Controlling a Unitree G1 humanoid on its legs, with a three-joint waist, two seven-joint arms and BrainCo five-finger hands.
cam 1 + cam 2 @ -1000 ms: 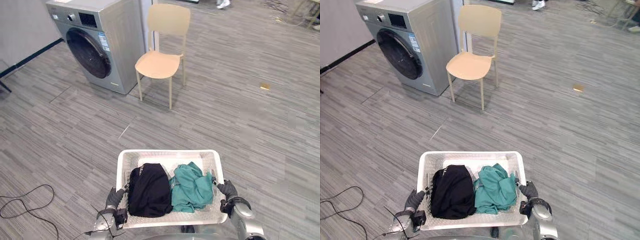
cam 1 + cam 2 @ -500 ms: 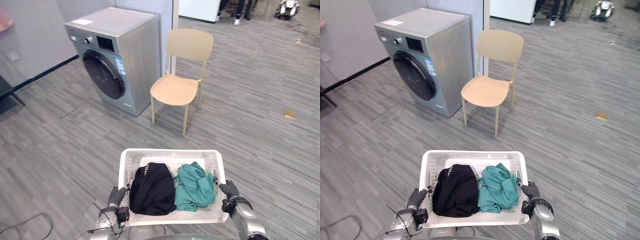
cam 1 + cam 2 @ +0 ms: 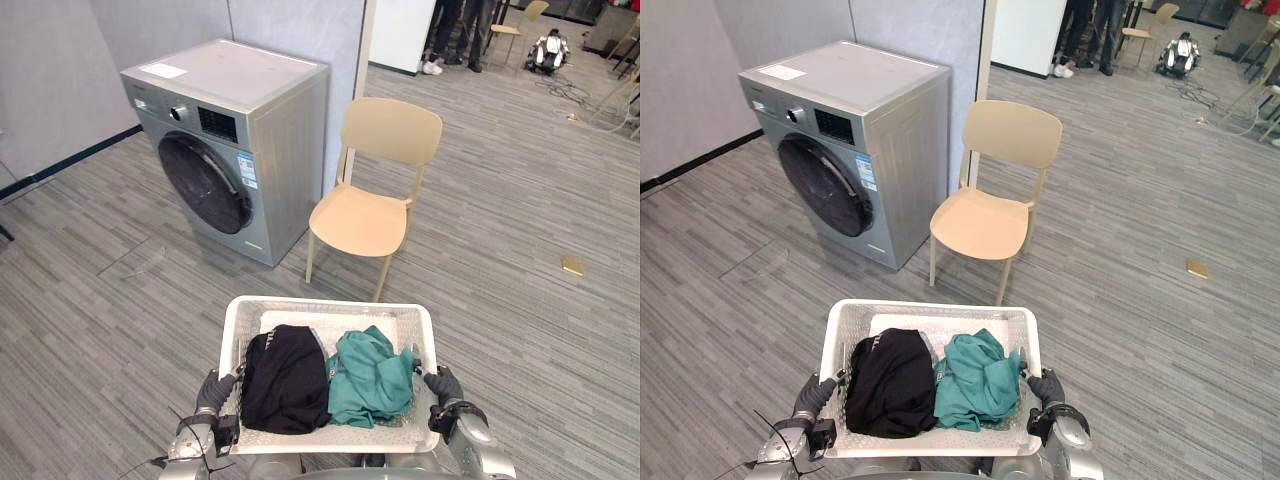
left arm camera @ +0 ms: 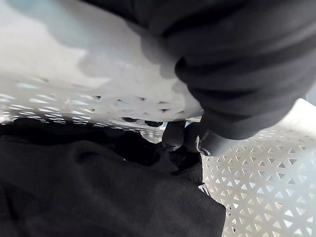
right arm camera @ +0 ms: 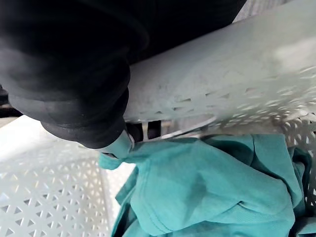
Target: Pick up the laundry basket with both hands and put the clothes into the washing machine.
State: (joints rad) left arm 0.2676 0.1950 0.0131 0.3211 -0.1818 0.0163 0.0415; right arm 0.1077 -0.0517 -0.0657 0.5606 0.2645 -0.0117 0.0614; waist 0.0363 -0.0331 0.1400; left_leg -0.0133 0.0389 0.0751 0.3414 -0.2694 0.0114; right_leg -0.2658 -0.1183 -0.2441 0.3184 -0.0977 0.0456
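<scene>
I carry a white laundry basket [image 3: 328, 307] in front of me, held off the floor. A black garment [image 3: 284, 378] lies in its left half and a teal garment [image 3: 372, 376] in its right half. My left hand [image 3: 214, 390] is curled round the basket's left rim, and my right hand [image 3: 443, 385] grips the right rim. Dark fingertips [image 4: 174, 136] hook through the rim beside the black cloth [image 4: 98, 192]. The teal cloth [image 5: 207, 187] sits just under the right rim [image 5: 222, 94]. A grey washing machine [image 3: 232, 145] stands ahead on the left, its round door [image 3: 205, 183] closed.
A beige chair [image 3: 372, 205] stands right beside the washing machine. A small yellow thing [image 3: 572, 265] lies on the grey plank floor at the right. A person's legs [image 3: 1080, 30] and another chair [image 3: 1140, 18] show far back.
The camera has shifted: the washing machine and chair now sit closer and lower in view. The basket stays held in both hands with the clothes unchanged.
</scene>
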